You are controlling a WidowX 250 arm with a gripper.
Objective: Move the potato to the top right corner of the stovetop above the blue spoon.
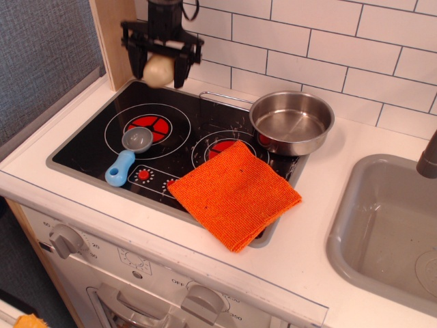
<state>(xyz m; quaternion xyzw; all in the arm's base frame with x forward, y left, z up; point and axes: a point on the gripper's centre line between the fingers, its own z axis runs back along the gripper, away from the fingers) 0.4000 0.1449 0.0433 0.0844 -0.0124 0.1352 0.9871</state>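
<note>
Pale beige potato [158,69], egg-shaped, clamped between the black fingers of the pincer [159,70], hanging in the upper left of the frame. Held clear of the glass, not yet set down. Long axis hard to read under the fingers; roughly round from this angle.

Black glossy stovetop [179,140] with a grey rim, lying left of centre on the white surface [321,205]. Far left corner of that glass directly beneath the pincer, against the wooden side panel [117,37] and the white tiled wall [328,48].

Blue spoon [128,156] lower down in the frame, on the near left burner ring: light blue handle pointing toward the lower left, grey bowl toward the upper right. Well apart from the potato, which sits straight up the frame from it.

Deciding relation: drop spot almost straight below the load, so probably only a descent left, with little sideways travel. Judged close to the end of the task: carry seemingly done, lowering and release outstanding.

Steel pot [291,121] on the far right burner, orange cloth [234,193] draped over the near right edge of the glass, grey sink [389,232] at the right of the frame; all well away from the drop spot.
</note>
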